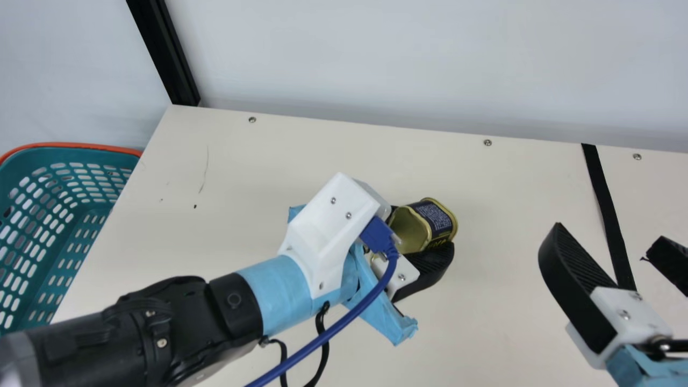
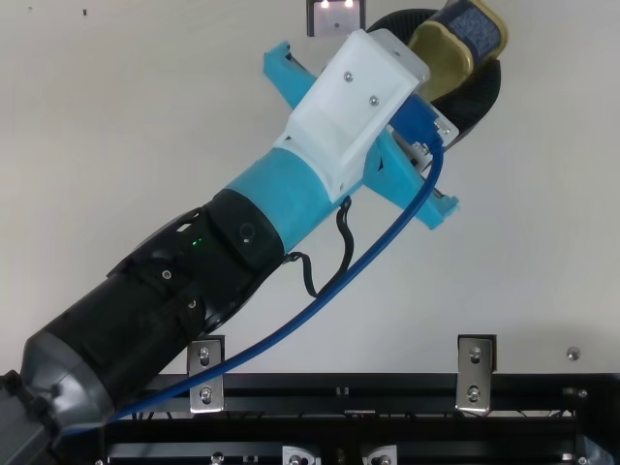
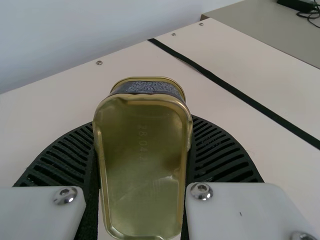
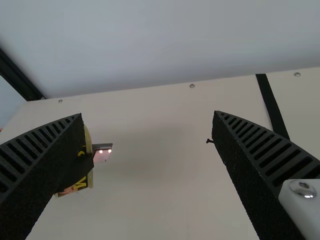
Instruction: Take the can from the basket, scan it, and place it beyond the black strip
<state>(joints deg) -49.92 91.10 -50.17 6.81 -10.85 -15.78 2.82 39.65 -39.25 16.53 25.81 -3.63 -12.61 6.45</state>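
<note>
With my left gripper (image 1: 421, 232) I'm pinching the can (image 1: 436, 219), in from the table's far edge (image 1: 349, 124), left of the black strip (image 1: 603, 201); my right gripper (image 1: 606, 236) is standing spread.

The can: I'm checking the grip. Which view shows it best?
The left wrist view: the can is large, held between the left arm's jaws. The main view shows its gold end and label, smaller; the top view likewise, at its top edge; in the right wrist view jaws partly hide it.
</note>
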